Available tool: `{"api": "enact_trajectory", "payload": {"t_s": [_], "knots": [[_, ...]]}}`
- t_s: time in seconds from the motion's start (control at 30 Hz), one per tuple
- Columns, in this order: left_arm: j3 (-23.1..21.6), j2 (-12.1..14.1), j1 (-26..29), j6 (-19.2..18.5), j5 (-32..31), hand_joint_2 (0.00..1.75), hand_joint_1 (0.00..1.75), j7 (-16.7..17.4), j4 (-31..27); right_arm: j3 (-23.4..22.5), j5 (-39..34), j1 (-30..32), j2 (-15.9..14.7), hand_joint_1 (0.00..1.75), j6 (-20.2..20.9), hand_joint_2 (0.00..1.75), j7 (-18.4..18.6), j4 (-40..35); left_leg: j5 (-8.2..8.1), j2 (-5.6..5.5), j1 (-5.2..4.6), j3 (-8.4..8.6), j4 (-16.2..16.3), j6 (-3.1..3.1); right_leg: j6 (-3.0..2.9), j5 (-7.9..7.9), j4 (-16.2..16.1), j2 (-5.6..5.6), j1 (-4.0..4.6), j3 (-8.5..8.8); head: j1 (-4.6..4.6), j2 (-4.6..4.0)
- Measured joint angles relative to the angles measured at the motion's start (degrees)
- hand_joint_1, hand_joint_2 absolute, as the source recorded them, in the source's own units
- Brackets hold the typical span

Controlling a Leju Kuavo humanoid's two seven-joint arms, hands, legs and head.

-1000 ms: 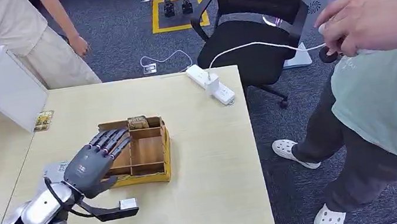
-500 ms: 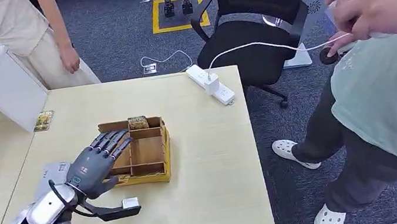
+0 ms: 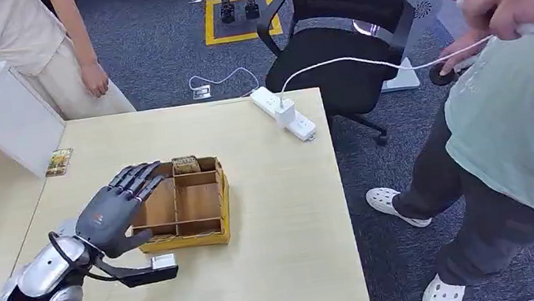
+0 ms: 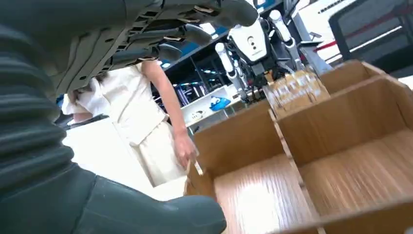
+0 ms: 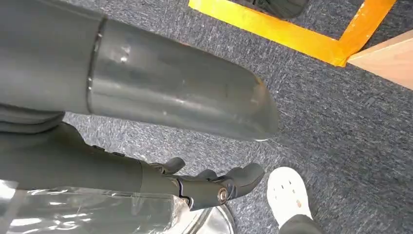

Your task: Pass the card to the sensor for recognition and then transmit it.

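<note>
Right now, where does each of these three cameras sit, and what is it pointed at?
Head view: high on the body, looking down at the pale wooden table; silver left arm and left robot hand show.
Left wrist view: behind the left robot hand, facing the brown divided cardboard box, shared with the head view.
Right wrist view: hanging, facing grey carpet; right robot hand.

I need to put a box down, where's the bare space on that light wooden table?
The widest bare stretch of the table runs right of the wooden tray to the right edge, below the power strip. The far strip between tray and back edge is free too. The near-left corner is crowded by the left hand over the tray's left side.
</note>
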Motion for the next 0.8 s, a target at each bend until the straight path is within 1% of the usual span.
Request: {"api": "enact_trajectory", "payload": {"t_s": [0.07, 0.13, 0.23, 0.33, 0.43, 0.53, 0.8], "knots": [[0.0, 0.5, -0.4, -1.1, 0.1, 1.75, 0.00, -0.2, -0.2, -0.2, 0.1, 0.0, 0.0, 0.00, 0.1, 0.00, 0.0, 0.0, 0.00, 0.00, 0.00, 0.00, 0.0, 0.00, 0.00, 0.00, 0.0, 0.00, 0.00, 0.00, 0.00, 0.00], [0.0, 1.5, -0.7, -2.8, 0.9, 1.75, 0.00, -1.1, -0.4, -0.3, 0.5, 0.1, 0.0, 0.00, 0.2, 0.00, 0.0, 0.0, 0.00, 0.01, 0.00, 0.00, 0.0, 0.00, 0.00, 0.00, 0.0, 0.01, 0.00, -0.01, -0.02, 0.00], [-0.1, 3.9, -1.5, -6.5, 3.7, 1.75, 0.00, -2.8, -0.4, -0.5, 0.7, 0.0, 0.0, 0.00, 0.5, 0.00, -0.3, 0.0, 0.00, 0.01, 0.03, 0.01, 0.0, 0.00, 0.00, 0.00, 0.0, 0.01, 0.02, -0.01, 0.00, 0.00], [-0.2, 6.0, -2.4, -7.6, 5.2, 1.75, 0.00, -4.2, -0.5, -0.9, 0.8, 0.0, 0.0, 0.00, 0.7, 0.00, -0.5, 0.2, 0.00, 0.00, 0.03, 0.00, 0.0, -0.01, -0.01, 0.00, 0.0, 0.01, 0.02, -0.02, -0.02, 0.00], [-0.2, 7.5, -3.1, -9.0, 7.0, 1.75, 0.00, -4.9, -0.9, -1.2, 1.1, 0.0, 0.0, 0.00, 0.7, 0.00, -0.5, 0.3, 0.00, 0.00, 0.03, 0.00, 0.0, -0.01, 0.00, 0.00, 0.0, 0.01, 0.02, -0.01, -0.02, 0.00], [-0.7, 8.9, -4.2, -12.5, 9.4, 1.75, 0.00, -6.6, -1.5, -1.2, 1.3, -0.1, 0.0, 0.00, 0.9, 0.00, -0.7, 0.6, 0.00, 0.00, 0.02, -0.01, 0.0, 0.00, 0.00, 0.00, 0.0, 0.01, 0.02, -0.01, 0.00, 0.00], [-3.1, 12.4, -8.4, -17.3, 12.6, 1.75, 0.00, -7.7, -2.4, -1.7, 1.4, -0.6, 0.2, 0.00, 0.9, 0.00, -1.5, 1.2, 0.01, 0.00, 0.01, 0.00, 0.0, 0.00, 0.00, 0.00, 0.0, 0.00, 0.01, 0.00, 0.00, 0.00]]}}
